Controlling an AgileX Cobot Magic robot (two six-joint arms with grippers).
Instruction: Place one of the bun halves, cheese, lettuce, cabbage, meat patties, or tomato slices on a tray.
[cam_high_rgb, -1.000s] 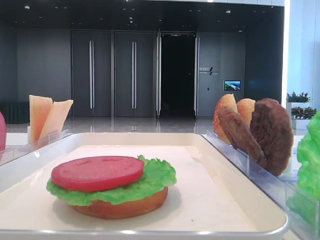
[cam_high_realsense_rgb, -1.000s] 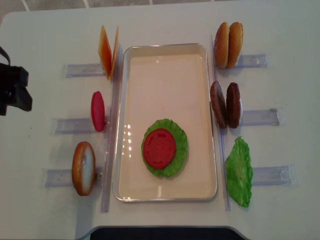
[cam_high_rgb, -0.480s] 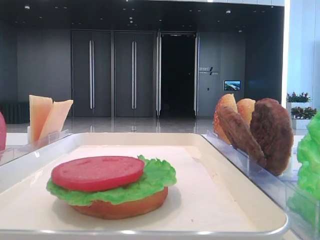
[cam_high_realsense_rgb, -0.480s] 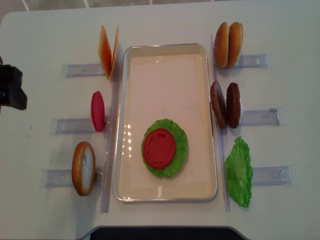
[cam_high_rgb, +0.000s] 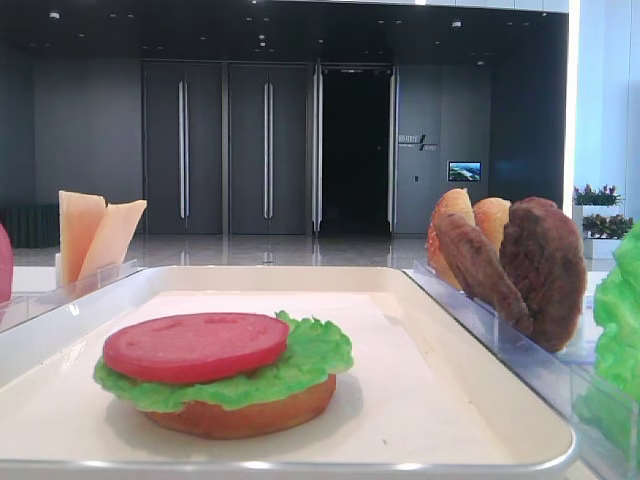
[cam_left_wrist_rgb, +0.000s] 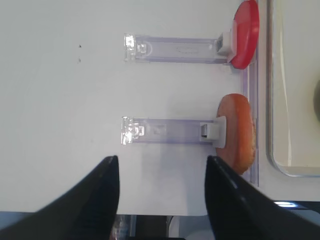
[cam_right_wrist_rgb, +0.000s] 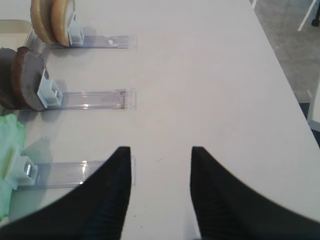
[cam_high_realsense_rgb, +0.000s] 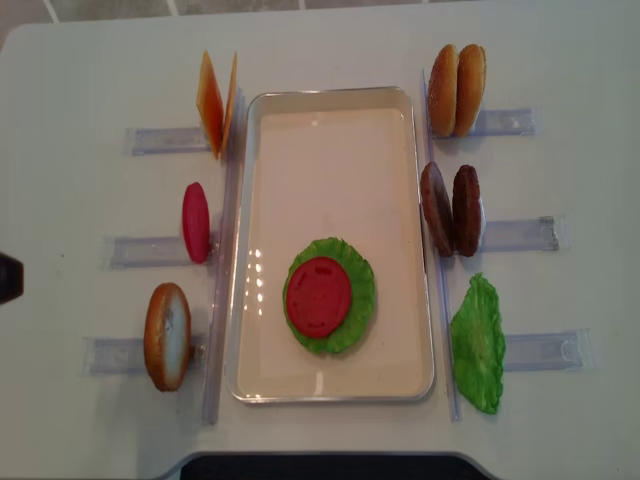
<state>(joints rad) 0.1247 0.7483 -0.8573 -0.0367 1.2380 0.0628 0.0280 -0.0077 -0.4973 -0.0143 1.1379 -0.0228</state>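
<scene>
On the white tray (cam_high_realsense_rgb: 340, 100) lies a stack: a bun half (cam_high_rgb: 240, 415), lettuce (cam_high_realsense_rgb: 358, 268) and a tomato slice (cam_high_realsense_rgb: 318, 300) on top. Left of the tray stand cheese (cam_high_realsense_rgb: 215, 100), a tomato slice (cam_high_realsense_rgb: 196, 222) and a bun half (cam_high_realsense_rgb: 167, 336). To its right stand bun halves (cam_high_realsense_rgb: 457, 90), meat patties (cam_high_realsense_rgb: 451, 210) and lettuce (cam_high_realsense_rgb: 478, 343). No cabbage is in view. My left gripper (cam_left_wrist_rgb: 161, 162) hangs open and empty over bare table left of the bun half (cam_left_wrist_rgb: 237, 132). My right gripper (cam_right_wrist_rgb: 161, 152) is open and empty, right of the lettuce (cam_right_wrist_rgb: 10, 150).
Clear plastic holders (cam_high_realsense_rgb: 160, 140) run outward from each standing item on both sides of the tray. A dark piece of the left arm (cam_high_realsense_rgb: 8, 278) shows at the left border. The table's front edge (cam_high_realsense_rgb: 320, 455) and right edge (cam_right_wrist_rgb: 280, 75) are close by.
In the overhead view the left arm has drawn back to the left and towards the front, leaving only a sliver at the border. The food and tray have not moved.
</scene>
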